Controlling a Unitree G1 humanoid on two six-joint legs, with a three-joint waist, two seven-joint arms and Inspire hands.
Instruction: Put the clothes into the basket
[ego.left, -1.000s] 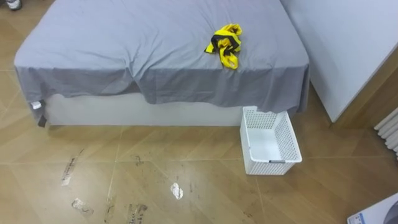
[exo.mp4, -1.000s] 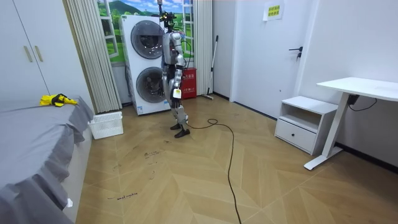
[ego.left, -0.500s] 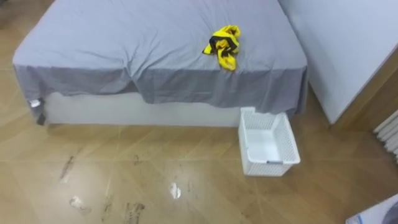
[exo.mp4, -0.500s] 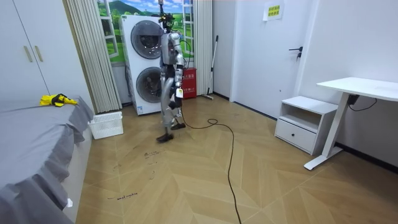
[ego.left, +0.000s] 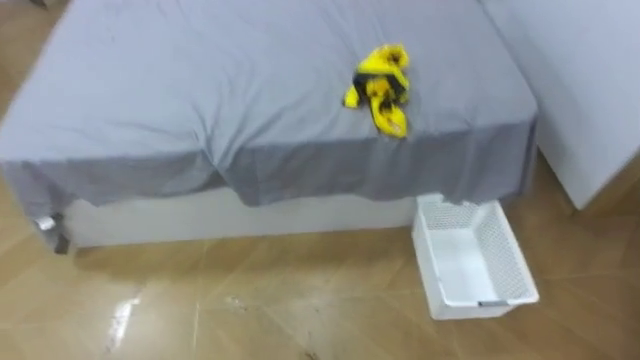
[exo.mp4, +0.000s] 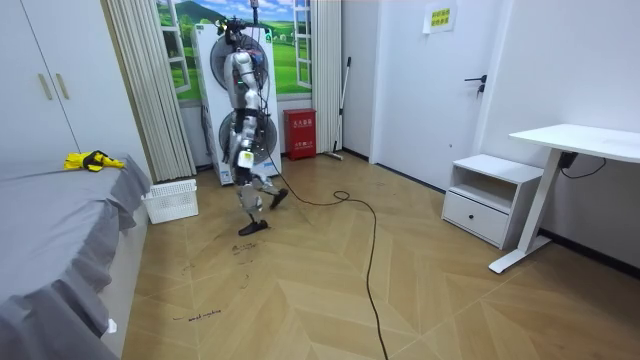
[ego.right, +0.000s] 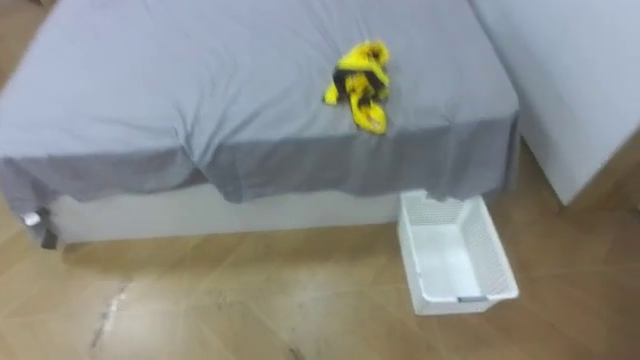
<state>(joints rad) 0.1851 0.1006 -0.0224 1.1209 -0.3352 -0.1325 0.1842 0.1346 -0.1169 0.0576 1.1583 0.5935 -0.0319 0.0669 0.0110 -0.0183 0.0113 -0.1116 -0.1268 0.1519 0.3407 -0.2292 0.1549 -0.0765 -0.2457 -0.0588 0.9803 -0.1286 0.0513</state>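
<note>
- A wide bed (ego.left: 200, 90) covered by a plain grey sheet is seen from above. Its near edge hangs down over a pale base.
- The clothes, a crumpled yellow and black garment (ego.left: 380, 87), are lying on the bed close to its near edge and towards its right corner.
- A white perforated plastic basket (ego.left: 518, 262) is set on the floor against the bed's near edge, at the right corner. Nothing is lying in it.
- A stretch of brown herringbone wooden floor (ego.left: 250, 320) lies open in front of the bed, left of the basket.
- A flat white panel (ego.left: 590, 80) rises just beyond the bed's right edge.
- In the room view the robot is placed on open floor before two stacked white washing machines (exo.mp4: 208, 100), with one foot lifted behind it. The basket is well apart from it, at the room view's left.
- The robot's hands (exo.mp4: 243, 160) are seen small at its sides. Whether they are open or closed cannot be told, and the garment is not in them.
- A white desk (exo.mp4: 580, 140) and a low white drawer cabinet (exo.mp4: 485, 200) are placed along the room view's right.
</note>
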